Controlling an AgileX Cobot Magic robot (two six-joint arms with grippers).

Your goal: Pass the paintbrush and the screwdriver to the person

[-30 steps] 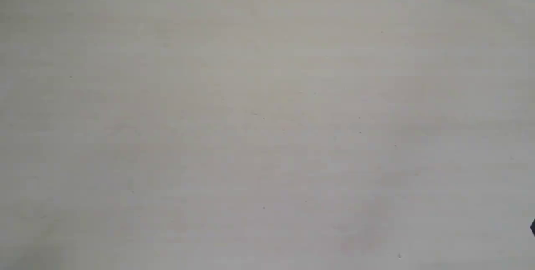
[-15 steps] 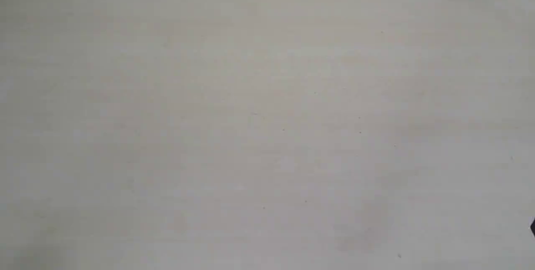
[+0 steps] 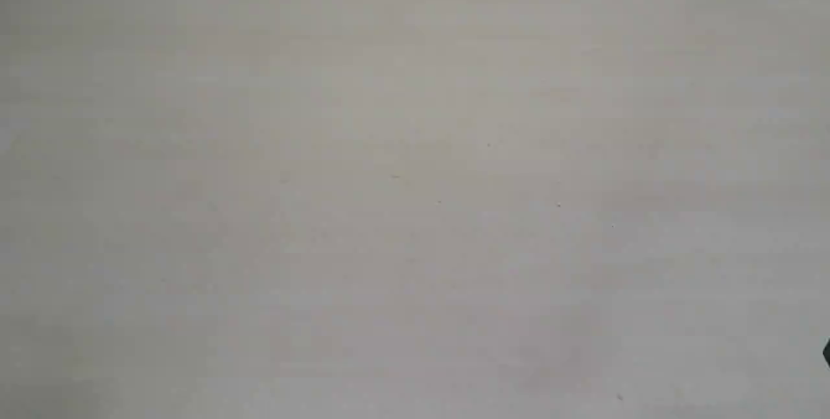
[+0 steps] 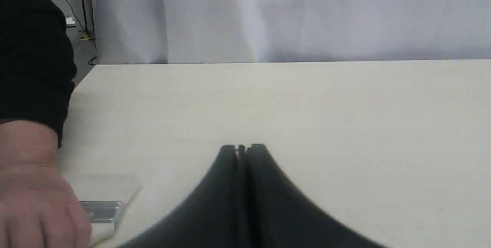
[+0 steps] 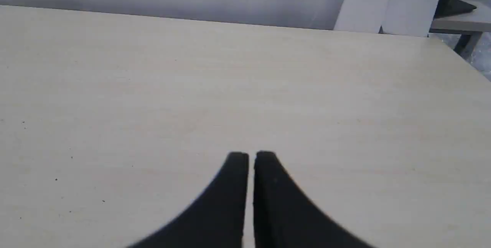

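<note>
My left gripper (image 4: 241,149): fingers pressed together above the table (image 4: 345,106). My right gripper (image 5: 251,156): together too, a slit between. A person's hand (image 4: 34,190) lies over the paintbrush (image 4: 101,210).

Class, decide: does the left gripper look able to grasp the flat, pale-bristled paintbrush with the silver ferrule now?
Probably not yet: a person's bare hand lies over the pale-bristled, silver-ferruled paintbrush, hiding its handle, and the black left gripper is shut, apart from it.

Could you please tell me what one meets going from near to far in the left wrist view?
The left gripper → paintbrush, partly behind the person's hand → table → white curtain.
</note>
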